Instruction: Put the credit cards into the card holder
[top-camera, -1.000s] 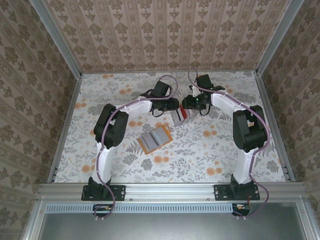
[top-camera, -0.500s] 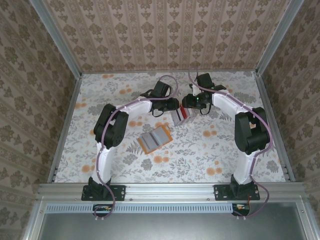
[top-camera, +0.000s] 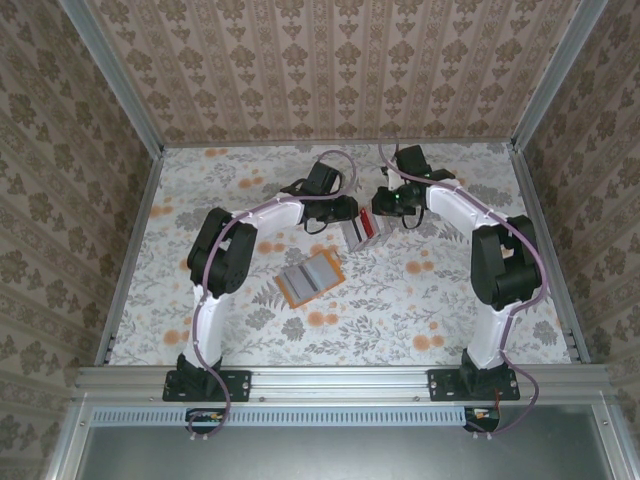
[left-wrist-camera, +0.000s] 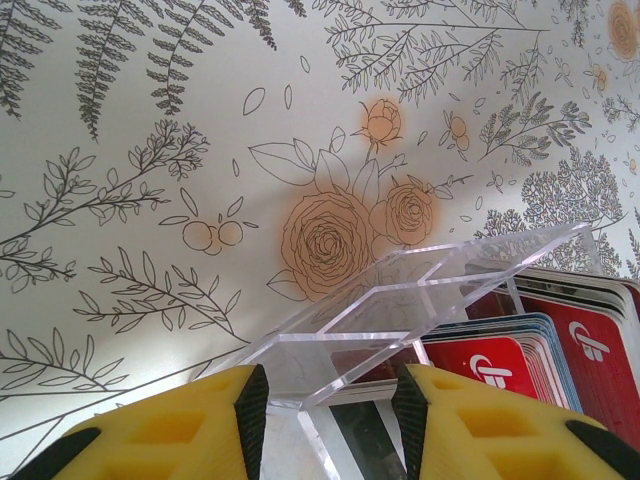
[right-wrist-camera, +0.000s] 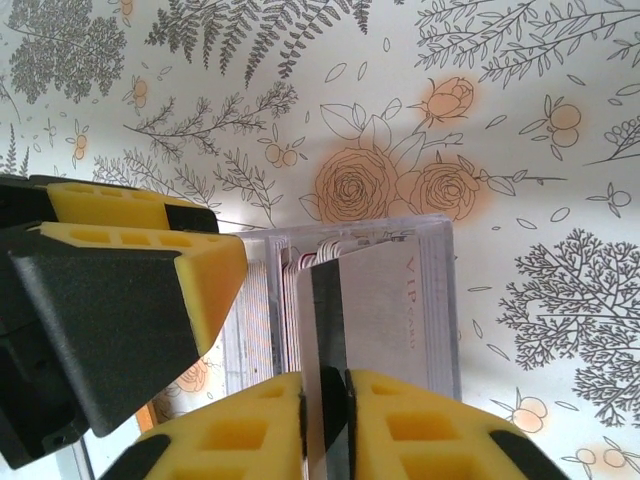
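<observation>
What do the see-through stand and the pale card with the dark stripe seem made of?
The stand looks like clear acrylic, glossy: the floral tabletop shows through and its edges glint. The card is probably thin stiff plastic, satin: it stands flat, unbent.

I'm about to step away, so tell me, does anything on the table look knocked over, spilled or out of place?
Nothing stands out. The clear stand holds its cards in tidy rows, with the left gripper part open at its edge; the right gripper pinches one pale card; the card holder lies open and flat.
</observation>
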